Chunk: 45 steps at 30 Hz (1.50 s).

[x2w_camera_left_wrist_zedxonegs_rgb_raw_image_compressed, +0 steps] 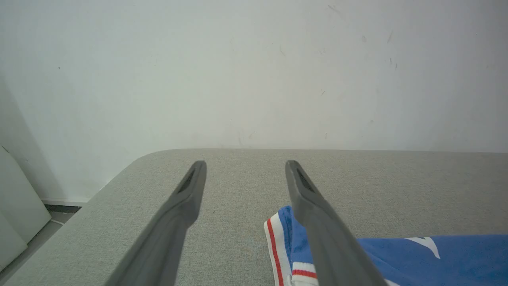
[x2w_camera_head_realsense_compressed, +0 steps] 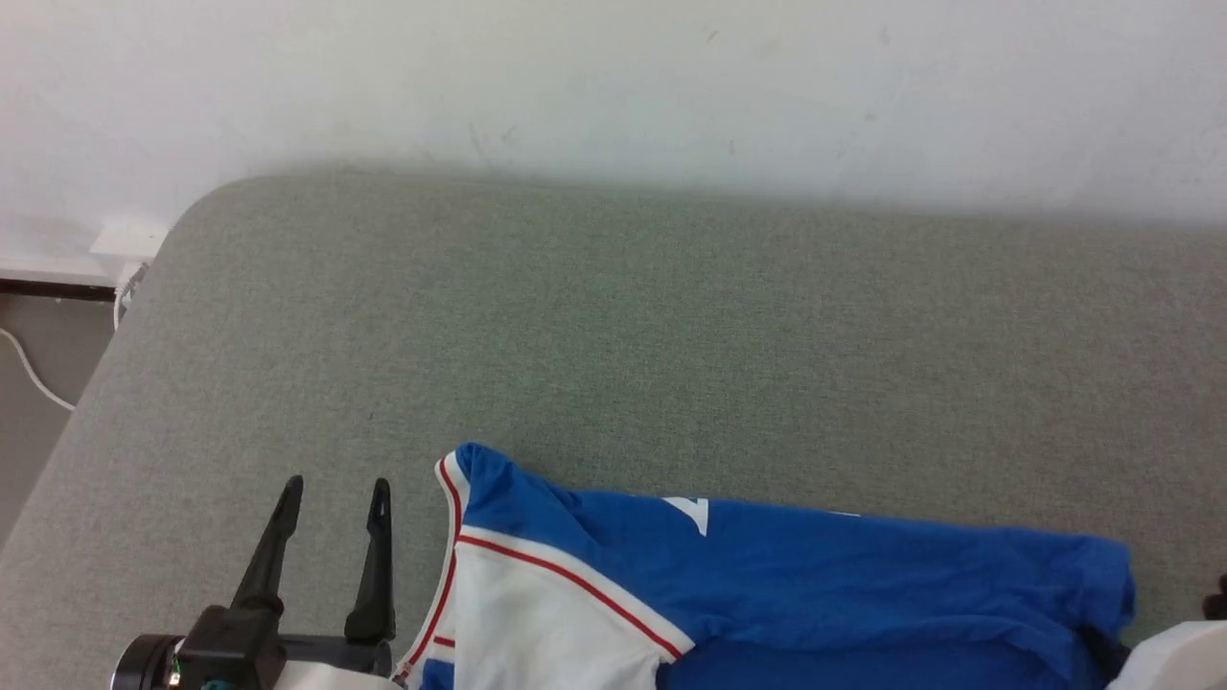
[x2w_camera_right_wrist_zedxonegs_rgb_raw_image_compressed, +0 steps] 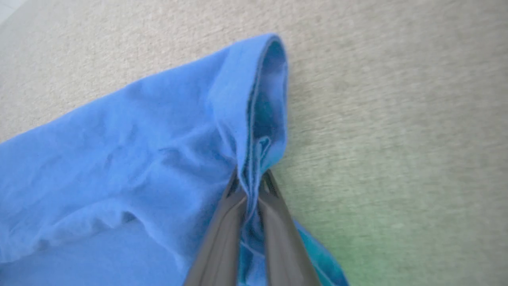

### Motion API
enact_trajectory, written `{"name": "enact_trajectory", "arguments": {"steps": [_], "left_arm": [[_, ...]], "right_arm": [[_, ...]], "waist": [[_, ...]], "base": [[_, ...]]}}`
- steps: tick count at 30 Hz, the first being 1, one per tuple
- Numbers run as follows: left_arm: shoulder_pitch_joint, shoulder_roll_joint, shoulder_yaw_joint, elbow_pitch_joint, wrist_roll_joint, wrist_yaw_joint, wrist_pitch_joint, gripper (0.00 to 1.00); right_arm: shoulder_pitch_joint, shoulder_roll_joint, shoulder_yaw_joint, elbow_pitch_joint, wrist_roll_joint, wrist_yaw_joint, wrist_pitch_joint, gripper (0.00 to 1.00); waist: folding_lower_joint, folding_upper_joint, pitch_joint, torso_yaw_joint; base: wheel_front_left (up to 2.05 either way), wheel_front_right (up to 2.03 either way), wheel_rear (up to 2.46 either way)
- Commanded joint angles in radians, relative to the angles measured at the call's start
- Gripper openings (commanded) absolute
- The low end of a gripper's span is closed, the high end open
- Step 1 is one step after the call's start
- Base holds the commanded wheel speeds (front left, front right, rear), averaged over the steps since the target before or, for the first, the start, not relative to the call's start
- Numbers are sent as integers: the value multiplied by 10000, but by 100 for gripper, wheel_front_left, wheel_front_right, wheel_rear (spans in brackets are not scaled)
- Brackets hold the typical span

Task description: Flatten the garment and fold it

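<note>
Grey fabric worktop (x2w_camera_head_realsense_compressed: 671,335), set against pale wall. Garment (x2w_camera_head_realsense_compressed: 767,575): rumpled at near edge, white panel uppermost; flattening unfinished, no fold made. Right claw (x2w_camera_right_wrist_zedxonegs_rgb_raw_image_compressed: 252,190): clamped on bunched blue edge. Left claw (x2w_camera_head_realsense_compressed: 337,484): spread, empty, beside striped trim.

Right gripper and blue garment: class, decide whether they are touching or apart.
Touching. The right wrist view shows the right gripper with its jaws shut on a bunched fold of the garment.
</note>
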Motion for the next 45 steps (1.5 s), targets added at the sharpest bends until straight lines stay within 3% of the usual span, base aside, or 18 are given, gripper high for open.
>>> {"name": "enact_trajectory", "arguments": {"steps": [1,9,13,17,24,34,39,45], "left_arm": [[-32,-55,41,-32,87,-80,-47,100],[-3,-142,167,-4,52,-205,-47,100],[0,-177,209,34,4,-251,-47,100],[36,-205,225,76,-5,-286,-47,100],[96,-234,100,139,25,-342,-47,100],[202,-253,-54,91,94,-385,-47,100],[167,-258,-210,146,147,-399,-47,100],[-40,-265,-426,206,174,-402,-47,100]], "right_arm": [[81,-99,-148,65,-112,-11,-56,0],[-214,-971,-1817,314,-1079,-11,-267,0],[-245,-1118,-1853,272,-1265,-11,-134,0],[-13,-1039,-1228,-246,-862,-11,336,0],[851,-883,139,-2396,-5,-11,1310,0],[1452,-530,2480,-4442,925,-11,2868,0],[851,-14,3589,-4711,1794,-11,3148,0],[-105,423,4680,-3870,2206,-11,2989,0]], "waist": [[0,0,-66,-52],[0,0,-117,-191],[0,0,-133,-238],[0,0,-230,-276],[0,0,-447,-157],[0,0,-766,392],[0,0,-756,816],[0,0,-642,1420]], "base": [[0,0,0],[0,0,0],[0,0,0],[0,0,0],[0,0,0],[0,0,0],[0,0,0],[0,0,0]]}}
